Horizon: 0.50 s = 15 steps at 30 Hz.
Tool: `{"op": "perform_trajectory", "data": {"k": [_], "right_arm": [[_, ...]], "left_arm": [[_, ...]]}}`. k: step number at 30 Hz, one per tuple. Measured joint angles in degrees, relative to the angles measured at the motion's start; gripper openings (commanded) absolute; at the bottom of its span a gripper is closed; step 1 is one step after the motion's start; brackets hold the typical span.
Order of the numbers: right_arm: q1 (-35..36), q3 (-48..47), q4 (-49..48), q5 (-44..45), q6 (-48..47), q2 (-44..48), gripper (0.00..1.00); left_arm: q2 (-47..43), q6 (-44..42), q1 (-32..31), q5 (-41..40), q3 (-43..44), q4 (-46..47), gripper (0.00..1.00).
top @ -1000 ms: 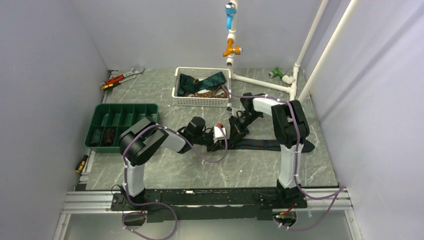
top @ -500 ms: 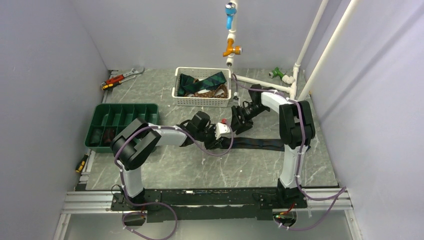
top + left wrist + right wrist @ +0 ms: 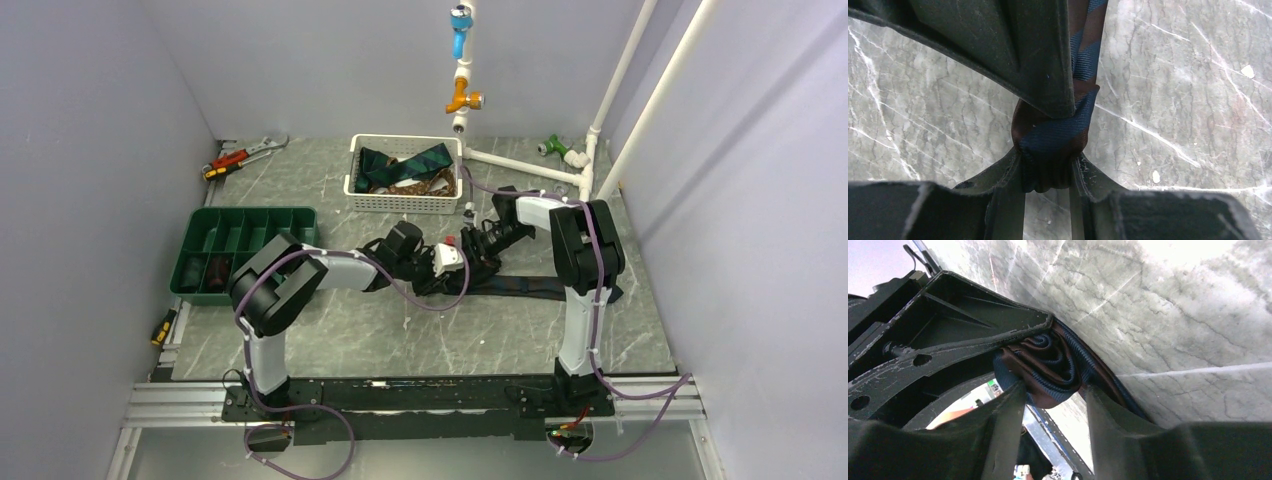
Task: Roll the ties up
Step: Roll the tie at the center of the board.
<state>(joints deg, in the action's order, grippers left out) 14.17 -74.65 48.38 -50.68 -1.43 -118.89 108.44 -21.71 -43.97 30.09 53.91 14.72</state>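
A navy and brown striped tie lies stretched across the table's middle, its free length running right. Its rolled end sits between both grippers. My left gripper is shut on the roll; in the left wrist view the fingers pinch it from both sides. My right gripper meets it from the right and is closing on the same roll, with coiled layers showing between its fingers. More ties lie in the white basket.
A green divided tray at the left holds two rolled ties. A wrench lies at the back left, a screwdriver at the left edge. White pipes with valves stand at the back right.
Both grippers have ended up close to where they were. The loose length of tie on the table has grown shorter. The right forearm is roughly where it was.
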Motion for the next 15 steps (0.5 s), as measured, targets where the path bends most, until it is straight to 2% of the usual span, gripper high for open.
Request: {"op": "perform_trajectory", "data": {"k": [4,7,8,10,11,13,15], "right_arm": [[-0.1,0.2,-0.8,-1.0,0.6,0.0,0.25],[-0.1,0.1,-0.9,-1.9,0.3,-0.2,0.01],[-0.1,0.1,-0.9,-2.3,0.3,-0.4,0.00],[-0.1,0.1,-0.9,-2.3,0.2,-0.5,0.00],[-0.1,0.1,-0.9,-2.2,0.1,-0.5,0.00],[-0.1,-0.1,-0.7,-1.6,-0.2,-0.7,0.00],[0.0,-0.6,-0.5,0.1,-0.6,-1.2,0.00]], "left_arm": [[0.5,0.0,-0.1,-0.1,0.6,0.0,0.07],[0.5,-0.2,-0.1,-0.1,0.7,-0.1,0.08],[0.5,-0.3,-0.1,-0.1,0.7,-0.2,0.12],[0.4,-0.7,-0.1,-0.1,0.7,-0.2,0.30],[0.2,-0.8,-0.1,-0.1,0.5,-0.2,0.44],[-0.1,-1.2,-0.1,0.0,-0.4,1.2,0.58],[-0.8,-1.4,0.5,0.6,-2.1,3.1,0.81]]}}
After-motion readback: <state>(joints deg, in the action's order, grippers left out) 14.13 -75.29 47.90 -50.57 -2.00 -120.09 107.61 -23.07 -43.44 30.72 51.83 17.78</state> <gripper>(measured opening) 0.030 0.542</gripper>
